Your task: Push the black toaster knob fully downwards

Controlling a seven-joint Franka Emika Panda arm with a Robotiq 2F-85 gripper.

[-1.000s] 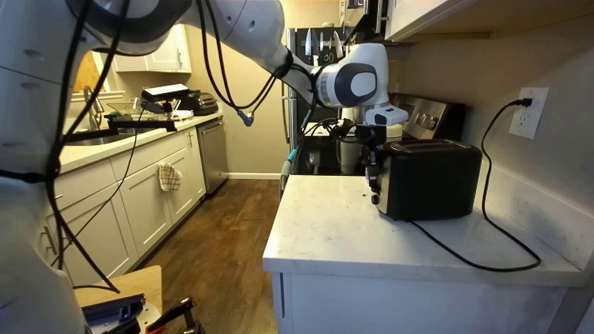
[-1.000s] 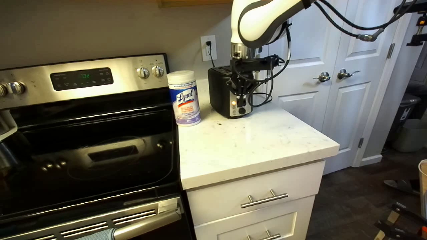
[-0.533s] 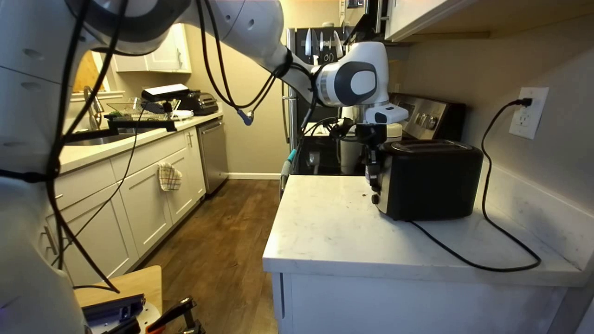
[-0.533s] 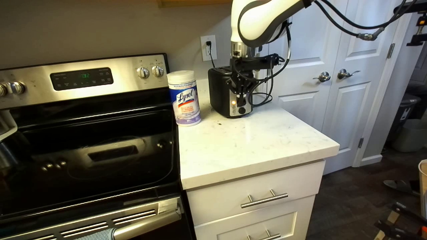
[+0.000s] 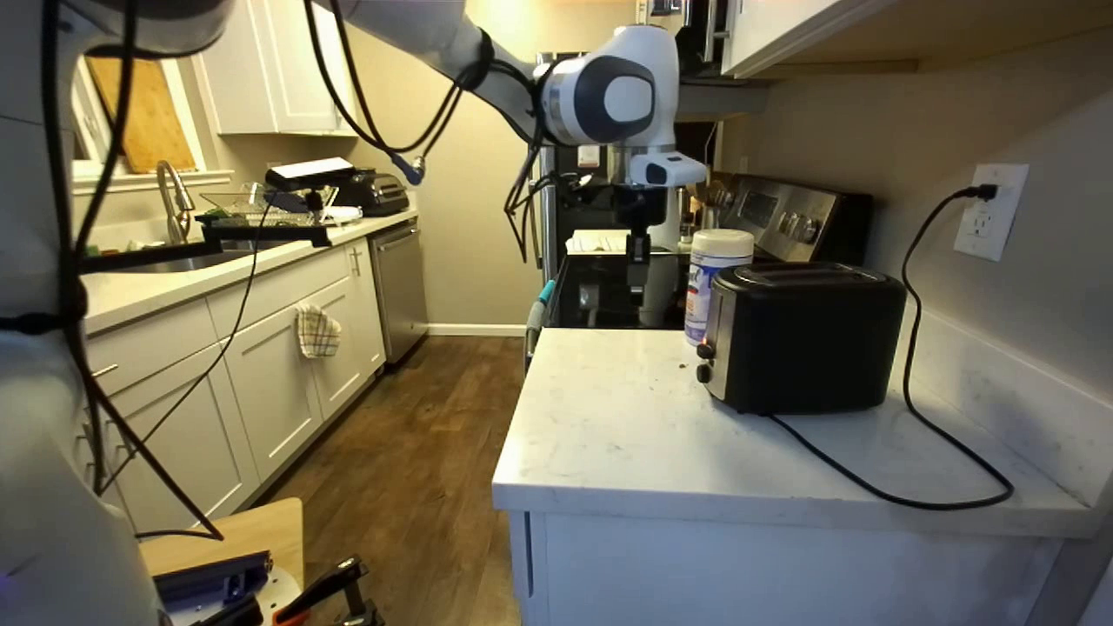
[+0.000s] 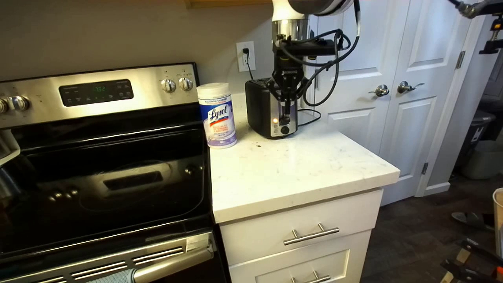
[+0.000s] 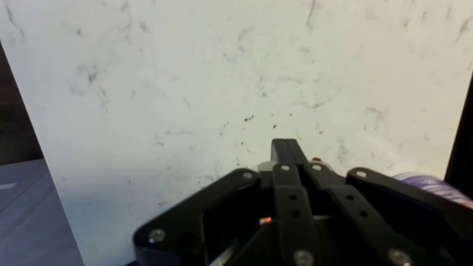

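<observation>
Plainly, in an exterior view my pincer [image 5: 639,254] hangs in the air, apart from the black toaster [image 5: 809,339], which stands on the counter [image 5: 609,417] near a white canister [image 5: 718,287]; its knob [image 5: 705,351] sits just above a round dial [image 5: 703,374]. In an exterior view an orange light [image 6: 275,120] glows on the toaster's end panel [image 6: 276,106]. In the wrist view my pincer is clenched, fingertips [image 7: 281,150] together over the counter.

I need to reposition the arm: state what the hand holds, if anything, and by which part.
Nothing: the hand, jaws shut together, hangs clear of the black toaster.
</observation>
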